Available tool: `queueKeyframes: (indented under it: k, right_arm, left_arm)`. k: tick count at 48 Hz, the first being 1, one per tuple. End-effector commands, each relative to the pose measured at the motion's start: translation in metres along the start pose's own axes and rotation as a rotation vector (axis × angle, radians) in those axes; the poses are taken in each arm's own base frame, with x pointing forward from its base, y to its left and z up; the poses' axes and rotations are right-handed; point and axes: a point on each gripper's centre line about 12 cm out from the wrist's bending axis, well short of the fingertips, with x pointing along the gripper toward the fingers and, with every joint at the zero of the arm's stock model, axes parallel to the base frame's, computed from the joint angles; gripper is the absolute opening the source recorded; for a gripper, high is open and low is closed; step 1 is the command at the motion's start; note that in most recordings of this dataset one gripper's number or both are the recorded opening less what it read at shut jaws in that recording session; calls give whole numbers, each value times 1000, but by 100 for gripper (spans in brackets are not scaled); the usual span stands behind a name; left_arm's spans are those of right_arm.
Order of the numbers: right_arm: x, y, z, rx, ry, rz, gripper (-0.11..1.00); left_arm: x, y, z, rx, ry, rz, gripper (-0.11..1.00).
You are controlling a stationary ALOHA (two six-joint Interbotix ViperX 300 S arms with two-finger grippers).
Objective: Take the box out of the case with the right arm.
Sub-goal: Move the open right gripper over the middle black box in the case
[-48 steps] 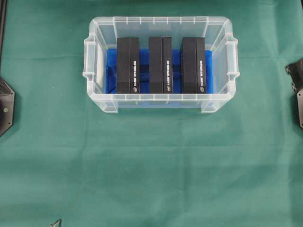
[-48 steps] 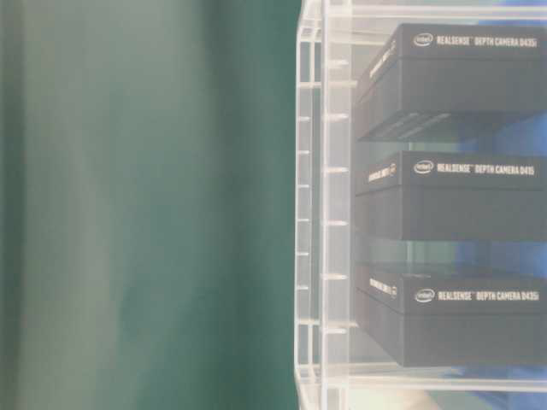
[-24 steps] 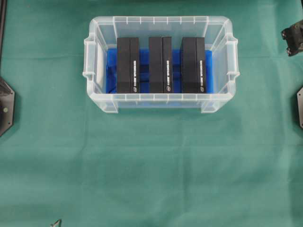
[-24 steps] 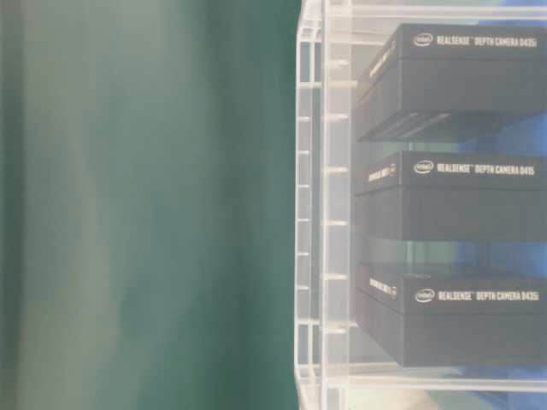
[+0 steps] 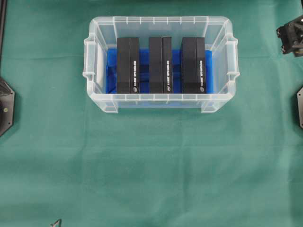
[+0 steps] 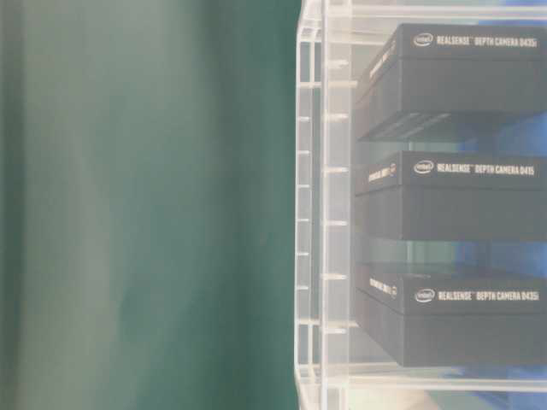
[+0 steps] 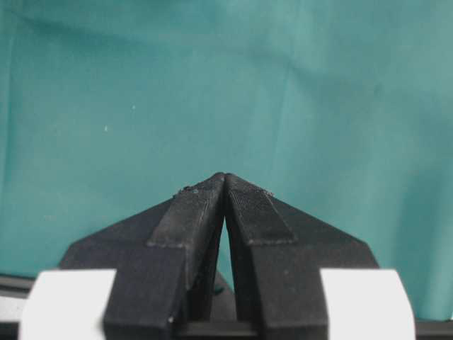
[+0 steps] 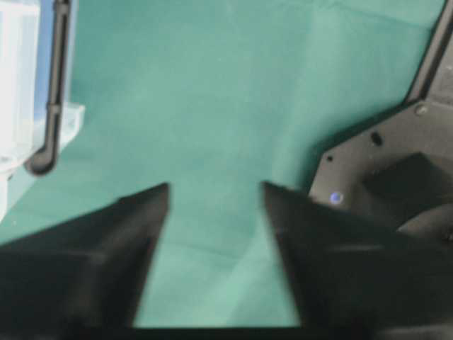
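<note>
You were at the approach step: your right gripper (image 8: 216,195), jaws spread and empty, hung at the far right, well apart from the case (image 5: 161,101), whose three boxes, rightmost box (image 5: 193,65) included, needed reaching next.

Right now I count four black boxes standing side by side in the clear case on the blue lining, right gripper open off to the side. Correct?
Not quite: the overhead view shows three black boxes in the case, not four. They do stand side by side on the blue lining, and the right gripper is open off to the side.
</note>
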Motion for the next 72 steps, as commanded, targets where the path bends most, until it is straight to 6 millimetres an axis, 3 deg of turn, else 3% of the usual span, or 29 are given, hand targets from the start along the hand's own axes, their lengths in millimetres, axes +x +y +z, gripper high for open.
queueKeyframes:
  k: [1, 6, 37, 45, 58, 72]
  right_arm:
    - [-2, 1, 3, 6, -16, 1, 80]
    - [-2, 2, 4, 12, -19, 1, 95]
    - [-2, 1, 4, 57, -15, -10, 93]
    - [0, 11, 5, 70, 4, -10, 93]
    - [5, 57, 17, 121, 4, 24, 93]
    - [11, 133, 23, 101, 10, 47, 93]
  left_arm:
    - [-6, -2, 5, 3, -22, -11, 2]
    - [-6, -2, 5, 5, -21, -11, 2]
    - [-5, -1, 2, 4, 11, 5, 2]
    - [-5, -1, 2, 3, 11, 7, 2]
    - [-4, 0, 3, -5, 13, 11, 2]
    - [-4, 2, 3, 1, 11, 17, 2]
